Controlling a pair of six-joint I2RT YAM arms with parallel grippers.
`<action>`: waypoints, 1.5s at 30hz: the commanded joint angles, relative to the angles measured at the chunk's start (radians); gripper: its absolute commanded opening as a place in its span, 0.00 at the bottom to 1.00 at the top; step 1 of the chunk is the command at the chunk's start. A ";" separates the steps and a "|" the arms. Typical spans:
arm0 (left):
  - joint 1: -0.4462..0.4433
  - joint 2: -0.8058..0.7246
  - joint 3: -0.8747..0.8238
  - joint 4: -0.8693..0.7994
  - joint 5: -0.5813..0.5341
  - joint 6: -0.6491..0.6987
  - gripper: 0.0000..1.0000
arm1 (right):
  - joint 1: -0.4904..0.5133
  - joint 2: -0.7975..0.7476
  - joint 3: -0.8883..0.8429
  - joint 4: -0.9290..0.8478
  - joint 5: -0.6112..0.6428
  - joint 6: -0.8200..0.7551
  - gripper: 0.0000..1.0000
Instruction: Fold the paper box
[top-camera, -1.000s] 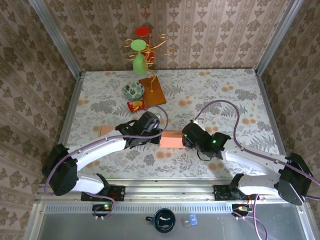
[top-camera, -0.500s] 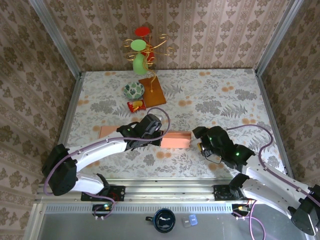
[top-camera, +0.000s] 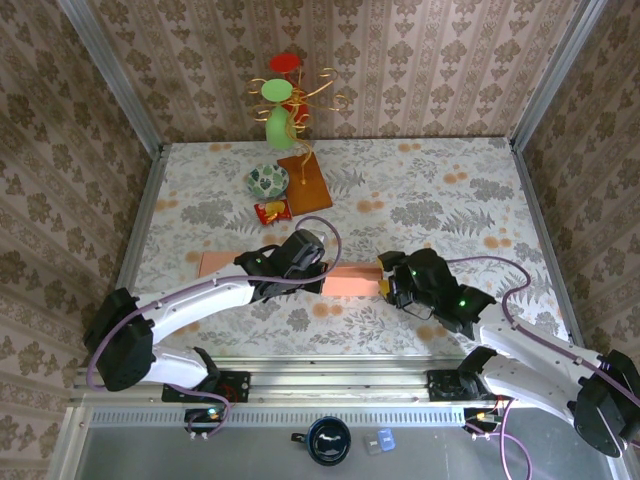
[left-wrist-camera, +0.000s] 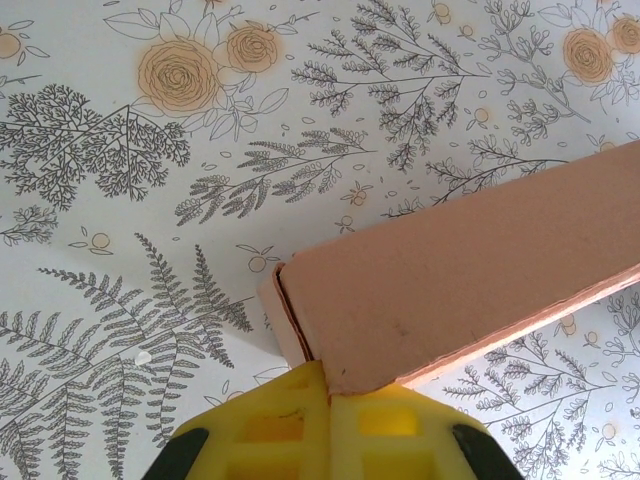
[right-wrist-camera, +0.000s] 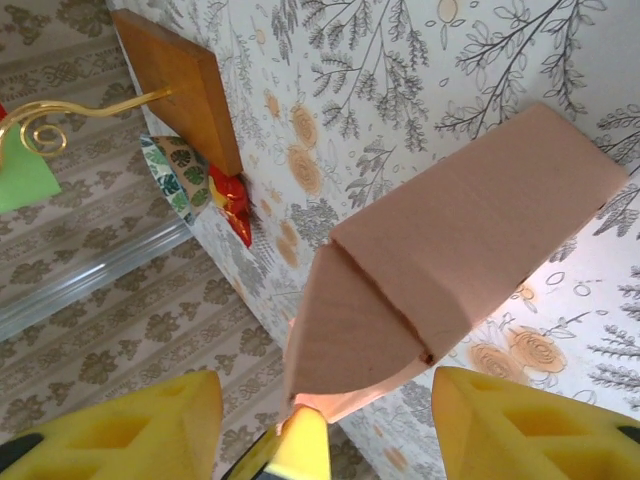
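The pink paper box (top-camera: 350, 280) lies flat across the near middle of the table, long side left to right. My left gripper (top-camera: 312, 272) sits on its middle. In the left wrist view the yellow pads (left-wrist-camera: 270, 430) are pressed together, with a corner of the paper box (left-wrist-camera: 470, 270) pinched at their seam. My right gripper (top-camera: 388, 287) is at the box's right end. In the right wrist view it stands open (right-wrist-camera: 320, 425). The folded end flap of the paper box (right-wrist-camera: 370, 320) points between the spread fingers (right-wrist-camera: 530, 430) without touching them.
A wooden base (top-camera: 304, 182) carrying a gold wire stand with green and red pieces stands at the back. Beside it are a patterned bowl (top-camera: 268, 180) and a red packet (top-camera: 272, 211). A dark mug (top-camera: 328, 440) sits below the table's near rail.
My right gripper drew back to the right off the box's end, then moved in again to that end, its jaws wider than a second ago. The left gripper has stayed on the box.
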 joint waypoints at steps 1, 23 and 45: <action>-0.012 0.016 0.007 -0.083 0.008 -0.006 0.00 | -0.002 0.006 -0.023 0.015 -0.010 0.022 0.57; -0.020 -0.080 0.023 -0.121 0.068 -0.046 0.18 | -0.006 0.060 -0.023 -0.147 0.003 -0.097 0.39; 0.164 -0.005 0.042 -0.034 0.335 -0.290 0.35 | -0.008 0.104 -0.002 -0.154 -0.001 -0.094 0.38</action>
